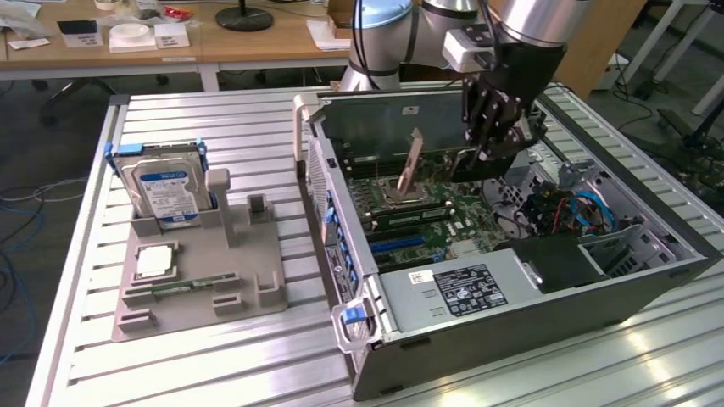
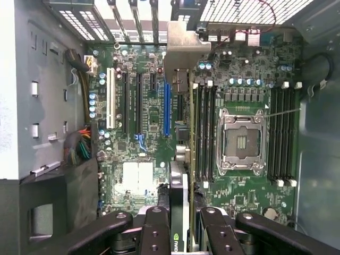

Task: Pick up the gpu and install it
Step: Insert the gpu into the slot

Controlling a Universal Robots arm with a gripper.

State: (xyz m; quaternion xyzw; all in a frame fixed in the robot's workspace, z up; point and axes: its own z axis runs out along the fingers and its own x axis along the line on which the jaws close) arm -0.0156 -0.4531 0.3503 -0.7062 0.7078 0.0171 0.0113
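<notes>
Dark, thin circuit-board card: the gpu is pinched at its upper edge between the black fingers of the tool, whose jaws are drawn partly in against the card's two faces. It hangs edge-down directly beneath the tool, inside the open computer case and over the green motherboard. Its pale metal bracket sits at the end farthest from the tool, toward the case's rear slot openings. The blue slot runs just beside the card's line. Whether the card touches it cannot be told.

Handling assessment: light, stiff and fragile. Bare components and edge contacts should bear no load, and twisting would stress the board. The smooth faces may slip under a narrow pinch. The soundest hold appears to be the top edge, flat across both faces, as taken here, keeping the card square to the slot.
</notes>
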